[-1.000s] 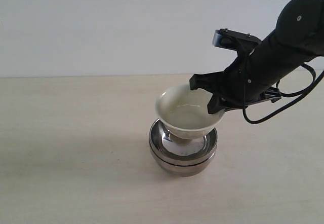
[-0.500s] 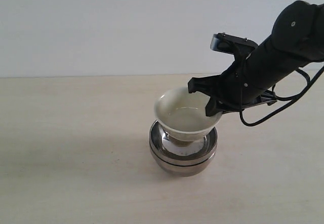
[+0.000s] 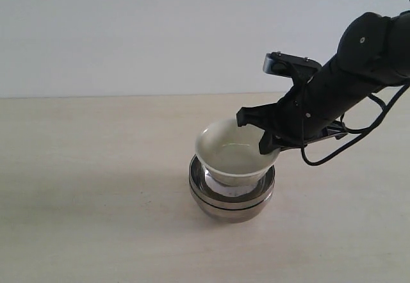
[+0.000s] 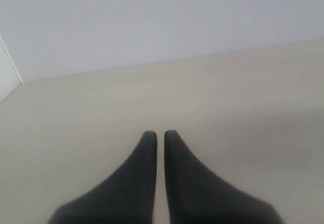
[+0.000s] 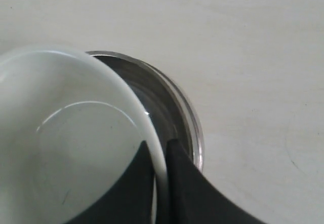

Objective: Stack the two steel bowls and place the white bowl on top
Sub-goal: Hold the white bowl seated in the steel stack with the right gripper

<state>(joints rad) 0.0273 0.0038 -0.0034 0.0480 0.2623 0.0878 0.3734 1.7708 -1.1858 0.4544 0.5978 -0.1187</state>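
Note:
The two steel bowls (image 3: 232, 200) stand nested one inside the other at the middle of the table; their rim also shows in the right wrist view as the steel bowls (image 5: 188, 117). The white bowl (image 3: 234, 153) sits low in their mouth, slightly tilted, and fills much of the right wrist view as the white bowl (image 5: 71, 133). My right gripper (image 3: 268, 139) is shut on its right rim, one finger inside and one outside, seen close as the right gripper (image 5: 159, 150). My left gripper (image 4: 160, 135) is shut on nothing over bare table, out of the exterior view.
The pale wooden table (image 3: 83, 187) spreads around the stack, with a plain white wall behind. The right arm and its cable (image 3: 333, 152) hang over the table to the right of the bowls.
The right gripper has lowered the white bowl, moving slightly left, from above the steel bowls down into their mouth. The steel bowls have not moved.

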